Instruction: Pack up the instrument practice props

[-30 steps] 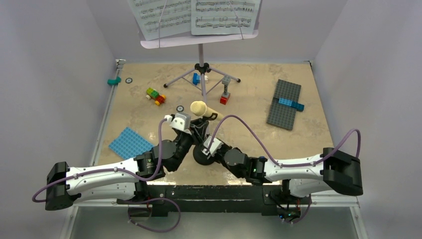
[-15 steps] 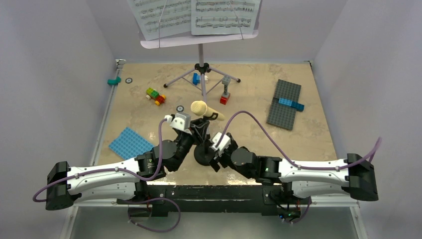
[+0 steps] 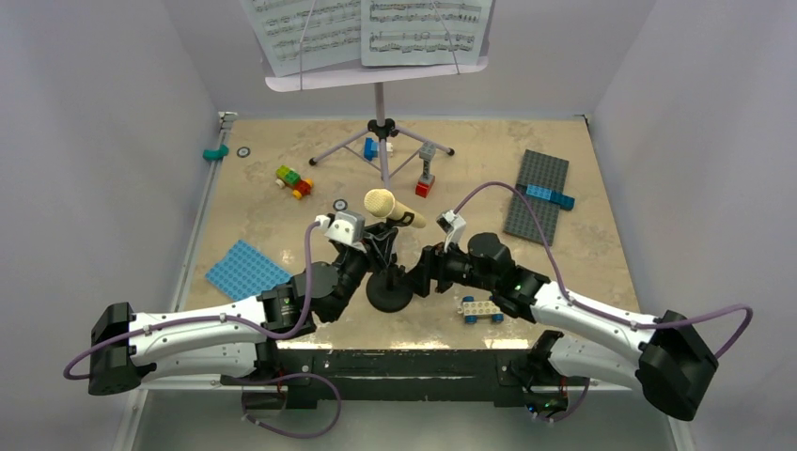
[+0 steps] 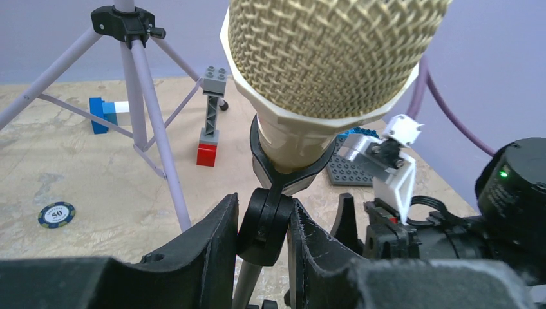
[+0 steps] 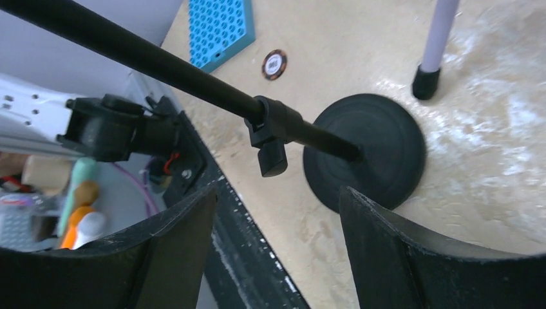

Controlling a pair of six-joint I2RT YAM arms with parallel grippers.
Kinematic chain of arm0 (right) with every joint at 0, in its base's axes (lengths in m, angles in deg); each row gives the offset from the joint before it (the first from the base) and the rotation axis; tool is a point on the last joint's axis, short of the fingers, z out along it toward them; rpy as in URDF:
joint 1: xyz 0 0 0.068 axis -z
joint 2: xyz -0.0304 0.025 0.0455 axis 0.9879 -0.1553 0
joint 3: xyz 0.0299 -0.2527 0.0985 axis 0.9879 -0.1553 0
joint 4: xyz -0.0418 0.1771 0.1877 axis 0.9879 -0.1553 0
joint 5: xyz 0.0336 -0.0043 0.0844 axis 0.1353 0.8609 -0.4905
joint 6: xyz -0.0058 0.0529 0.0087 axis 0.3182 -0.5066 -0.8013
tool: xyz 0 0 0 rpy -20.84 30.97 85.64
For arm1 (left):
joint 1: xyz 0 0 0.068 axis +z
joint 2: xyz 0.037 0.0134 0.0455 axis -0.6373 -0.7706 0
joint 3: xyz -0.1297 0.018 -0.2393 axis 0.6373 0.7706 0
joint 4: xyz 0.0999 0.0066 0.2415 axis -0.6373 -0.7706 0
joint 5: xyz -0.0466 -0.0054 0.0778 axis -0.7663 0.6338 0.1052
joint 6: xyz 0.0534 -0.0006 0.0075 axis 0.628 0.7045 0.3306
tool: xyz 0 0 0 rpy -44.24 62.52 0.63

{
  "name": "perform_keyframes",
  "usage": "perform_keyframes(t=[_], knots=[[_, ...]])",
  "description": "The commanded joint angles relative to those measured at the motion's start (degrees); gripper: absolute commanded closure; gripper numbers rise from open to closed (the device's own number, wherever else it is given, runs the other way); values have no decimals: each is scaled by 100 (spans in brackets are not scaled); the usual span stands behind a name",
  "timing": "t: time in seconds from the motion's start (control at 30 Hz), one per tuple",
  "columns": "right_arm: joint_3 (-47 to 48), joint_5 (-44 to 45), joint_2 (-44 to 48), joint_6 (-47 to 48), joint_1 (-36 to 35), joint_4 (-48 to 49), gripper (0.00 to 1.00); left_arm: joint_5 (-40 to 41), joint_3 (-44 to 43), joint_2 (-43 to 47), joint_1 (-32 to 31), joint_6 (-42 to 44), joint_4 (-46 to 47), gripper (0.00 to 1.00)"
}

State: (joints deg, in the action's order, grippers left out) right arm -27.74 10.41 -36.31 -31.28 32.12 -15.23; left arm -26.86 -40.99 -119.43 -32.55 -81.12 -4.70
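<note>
Left fingers (image 4: pixel 216 238) narrow, clamped on mic stand (image 5: pixel 380 148) joint just under microphone (image 4: pixel 322 58). Right fingers (image 5: pixel 187 244) wide, stand base just ahead, untouched. Microphone still clipped. Music stand (image 3: pixel 376 80), sheet music (image 3: pixel 428 28) upright far beyond. Nothing looks packed yet; all left.

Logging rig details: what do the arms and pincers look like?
The left arm and right arm have white shells between black joints, each trailing a lilac cable. White camera blocks sit at the wrists. The left pincer and right pincer are matte black. A green light glows on the right arm.
</note>
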Motion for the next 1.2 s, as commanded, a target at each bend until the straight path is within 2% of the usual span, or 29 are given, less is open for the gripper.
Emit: perform_keyframes(t=[0.0,0.37,0.43,0.57,0.67,0.77,0.87,1.0,1.17], knots=[[76,-1198,-276,-596,235,664,28,-398,372,-391,-140,-663,-1523,100],[384,-1530,-963,-455,482,879,54,-396,364,-379,-186,-637,-1505,100],[375,-1431,-1004,-459,491,934,55,-398,371,-380,-187,-628,-1517,100],[386,-1383,-1076,-522,509,1090,49,-423,383,-380,-191,-650,-1514,100],[426,-1327,-1135,-530,517,1140,54,-418,393,-380,-195,-654,-1506,100],[429,-1313,-1193,-458,514,1205,73,-413,403,-389,-195,-645,-1498,100],[359,-1343,-1203,-307,512,1340,100,-414,421,-389,-195,-645,-1496,100],[104,-962,-914,193,453,1395,100,-392,419,-441,-195,-662,-1520,100],[-188,400,-318,1571,52,1107,100,-426,396,-596,-195,-771,-1587,100]])
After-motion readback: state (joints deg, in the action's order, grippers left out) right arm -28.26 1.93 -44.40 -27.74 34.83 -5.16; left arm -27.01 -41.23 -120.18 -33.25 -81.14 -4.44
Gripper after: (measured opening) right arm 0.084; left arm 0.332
